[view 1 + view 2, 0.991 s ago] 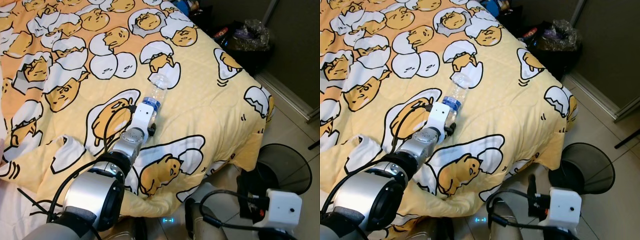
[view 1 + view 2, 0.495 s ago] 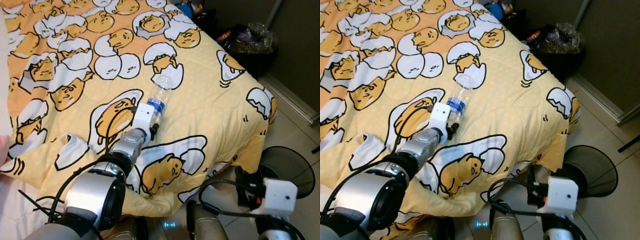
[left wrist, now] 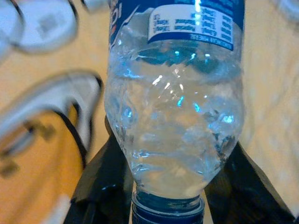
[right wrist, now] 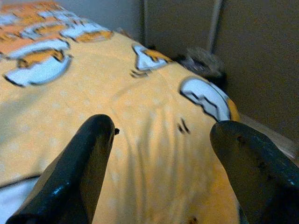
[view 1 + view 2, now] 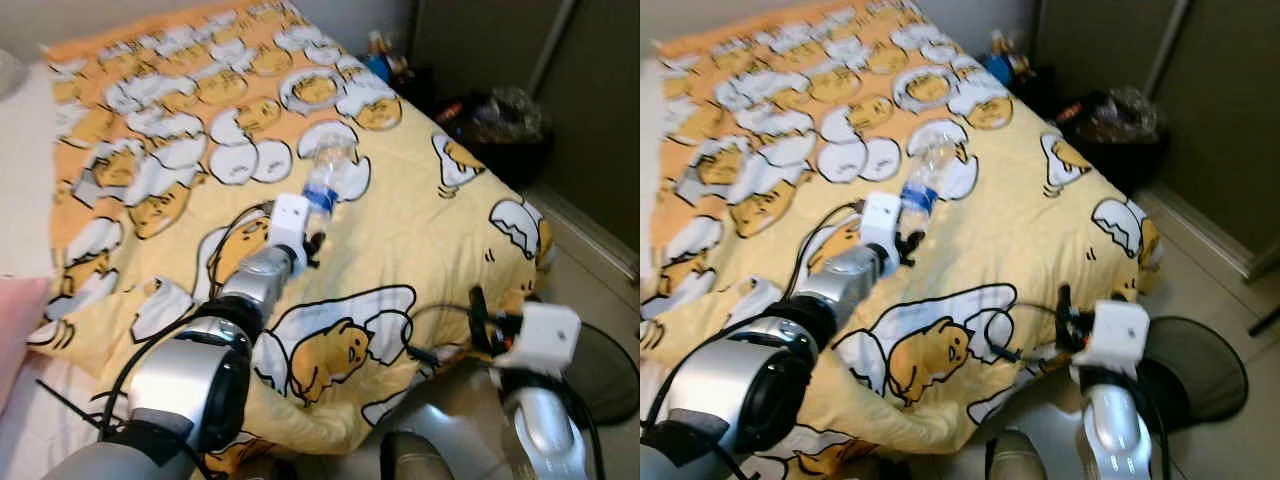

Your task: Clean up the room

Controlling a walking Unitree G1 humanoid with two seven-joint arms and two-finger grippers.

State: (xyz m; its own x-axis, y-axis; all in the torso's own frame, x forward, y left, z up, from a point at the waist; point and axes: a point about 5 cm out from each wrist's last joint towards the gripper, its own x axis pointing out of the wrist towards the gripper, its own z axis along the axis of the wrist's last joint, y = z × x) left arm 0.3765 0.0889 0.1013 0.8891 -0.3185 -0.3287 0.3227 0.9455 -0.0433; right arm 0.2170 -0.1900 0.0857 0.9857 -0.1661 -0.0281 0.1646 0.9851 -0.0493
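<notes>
Left claw [image 3: 166,205] gripping bottle [image 5: 326,178] mid-bed, right claw [image 4: 163,168] spread near bed corner [image 5: 520,230]

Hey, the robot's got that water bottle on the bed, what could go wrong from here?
The left gripper pinches the clear plastic bottle only near its cap end, so the smooth, crinkled body might swing or slip out when lifted. The blanket is soft and may snag the fingers. The wire bin sits low beside the bed, so a drop could miss.
</notes>
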